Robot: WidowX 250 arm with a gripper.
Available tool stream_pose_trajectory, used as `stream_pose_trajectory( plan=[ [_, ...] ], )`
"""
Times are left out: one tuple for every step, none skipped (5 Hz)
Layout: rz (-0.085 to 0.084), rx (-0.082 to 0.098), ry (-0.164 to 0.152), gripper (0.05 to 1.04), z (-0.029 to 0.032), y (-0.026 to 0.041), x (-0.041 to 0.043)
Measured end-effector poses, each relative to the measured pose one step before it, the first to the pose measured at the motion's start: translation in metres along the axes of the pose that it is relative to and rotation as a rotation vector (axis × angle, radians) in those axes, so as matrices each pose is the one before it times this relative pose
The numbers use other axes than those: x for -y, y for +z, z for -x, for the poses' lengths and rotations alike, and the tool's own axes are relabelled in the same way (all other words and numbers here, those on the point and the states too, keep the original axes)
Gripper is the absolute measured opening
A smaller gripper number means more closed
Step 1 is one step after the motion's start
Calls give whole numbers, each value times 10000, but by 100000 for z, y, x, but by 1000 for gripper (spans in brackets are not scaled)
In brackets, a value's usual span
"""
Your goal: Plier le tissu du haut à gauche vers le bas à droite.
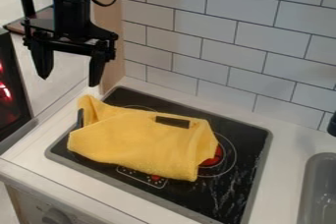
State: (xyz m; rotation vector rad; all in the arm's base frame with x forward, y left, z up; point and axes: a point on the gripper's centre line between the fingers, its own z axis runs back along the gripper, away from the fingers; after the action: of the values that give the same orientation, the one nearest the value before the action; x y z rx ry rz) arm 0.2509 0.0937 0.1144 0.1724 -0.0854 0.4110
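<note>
My gripper [70, 81] hangs at the upper left of the camera view, pointing down, its two black fingers spread wide apart with nothing between them. It is above and to the left of the yellow cloth [134, 139], and I am not touching the fabric. The cloth lies rumpled on the black stovetop [226, 203], over its left and middle parts, with its upper left corner bunched into a raised peak. One dark strip [173, 122] sits on the cloth near its upper right edge, and another dark piece [80, 118] stands upright at its left edge. Just beside the cloth's right edge I see part of a red patch [213, 158] inside a ring marked on the glass, and the front edge partly covers the control markings [141, 176]. The stovetop is set into a white counter [285, 142], with a wall of pale tiles [242, 46] behind it. A grey sink [306, 188] is at the right, and a round knob [56, 216] is on the front below the counter, at the lower left.
</note>
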Motion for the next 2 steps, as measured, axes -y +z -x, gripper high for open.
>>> stream_pose_trajectory(
  plan=[
    [34, -227, -31, 999, 315, -524, 110],
    [380, -437, -953, 999, 185, -961, 766]
  ],
)
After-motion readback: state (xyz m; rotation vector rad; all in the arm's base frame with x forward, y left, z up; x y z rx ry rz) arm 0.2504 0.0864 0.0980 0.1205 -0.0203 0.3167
